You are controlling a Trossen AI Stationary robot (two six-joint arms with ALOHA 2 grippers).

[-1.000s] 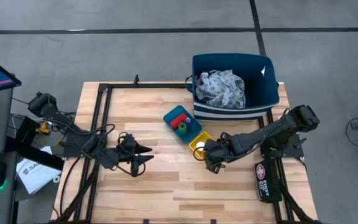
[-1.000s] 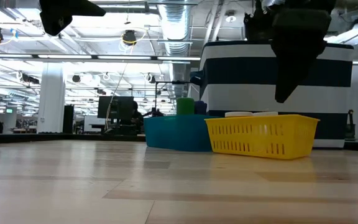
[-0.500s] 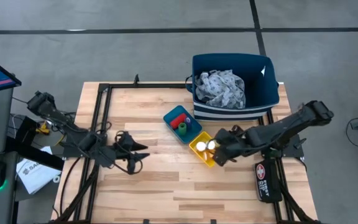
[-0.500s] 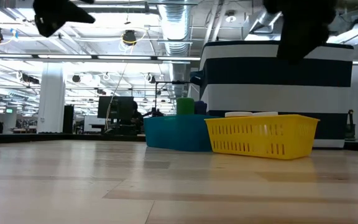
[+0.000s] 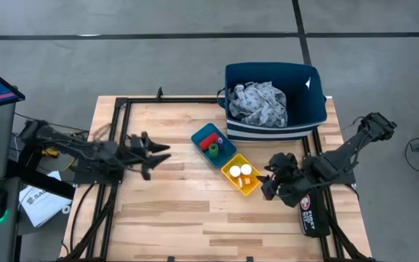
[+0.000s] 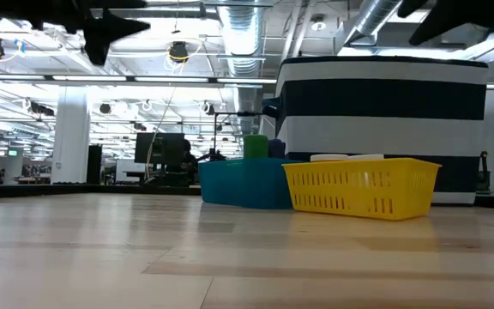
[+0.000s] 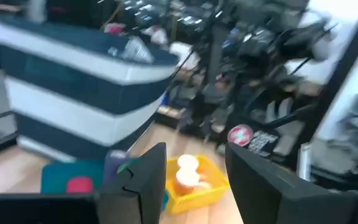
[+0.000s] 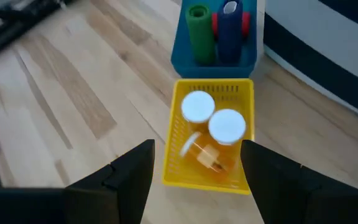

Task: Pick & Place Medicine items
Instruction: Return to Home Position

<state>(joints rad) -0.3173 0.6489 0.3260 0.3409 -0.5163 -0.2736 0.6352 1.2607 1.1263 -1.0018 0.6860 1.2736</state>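
A yellow tray (image 8: 180, 163) holds three orange bottles: two stand upright with white caps (image 8: 197, 106), and one lies on its side (image 8: 202, 151). The blue tray (image 8: 180, 61) behind it holds a green bottle (image 8: 198, 25), a blue bottle (image 8: 229, 25) and a red bottle (image 8: 246, 20). My right gripper (image 5: 266, 184) hovers open, just right of the yellow tray (image 5: 240, 175) and above it, tilted down at it. My left gripper (image 5: 160, 153) hangs open over bare wood, left of the blue tray (image 5: 211, 144). Neither holds anything.
A dark blue bin with white stripes (image 5: 271, 102) stands at the far right behind the trays, holding a grey patterned cloth (image 5: 260, 102). Black frame rails (image 5: 118, 145) run along the table's left side. Bare wood lies in front of the trays (image 5: 195, 211).
My right gripper has risen off the yellow tray and drawn back toward the table's right edge, rolling as it went; the bottles in the tray now show uncovered. My left gripper has moved toward the table's far edge.
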